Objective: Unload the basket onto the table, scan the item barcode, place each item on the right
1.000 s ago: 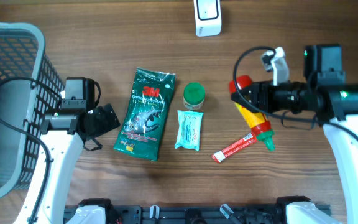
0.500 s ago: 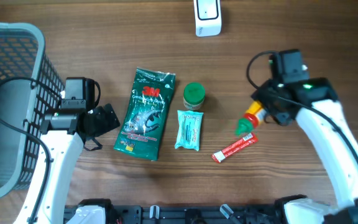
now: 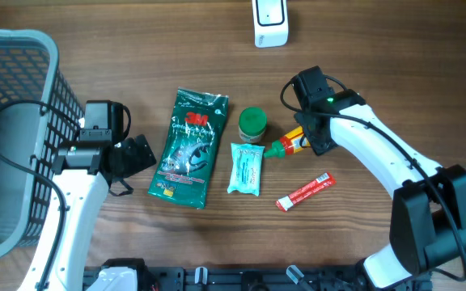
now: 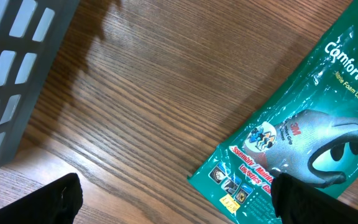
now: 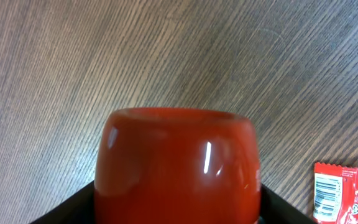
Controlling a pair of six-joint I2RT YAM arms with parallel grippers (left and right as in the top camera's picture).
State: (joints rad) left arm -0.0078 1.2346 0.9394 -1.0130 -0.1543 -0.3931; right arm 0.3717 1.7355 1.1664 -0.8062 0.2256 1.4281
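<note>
1. Right fingers (image 5: 277, 210) clamped on the sauce bottle (image 5: 178, 165), one finger on each flank, red base toward the wrist camera.
2. Overhead: its green cap (image 3: 275, 149) points out beyond the fingers; whether it touches the desk (image 3: 379, 73), cannot tell.
3. White scanner (image 3: 269, 23) well apart from those fingers.
4. Left fingers (image 4: 306, 200) spread wide over bare desk; glove pack (image 4: 297, 137) beside one tip.

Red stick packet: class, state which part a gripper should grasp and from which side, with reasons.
Probably the middle of the red stick packet, pinched across its narrow width from straight above. It lies flat and slanted on the table, with bare wood along both long sides leaving room.
</note>
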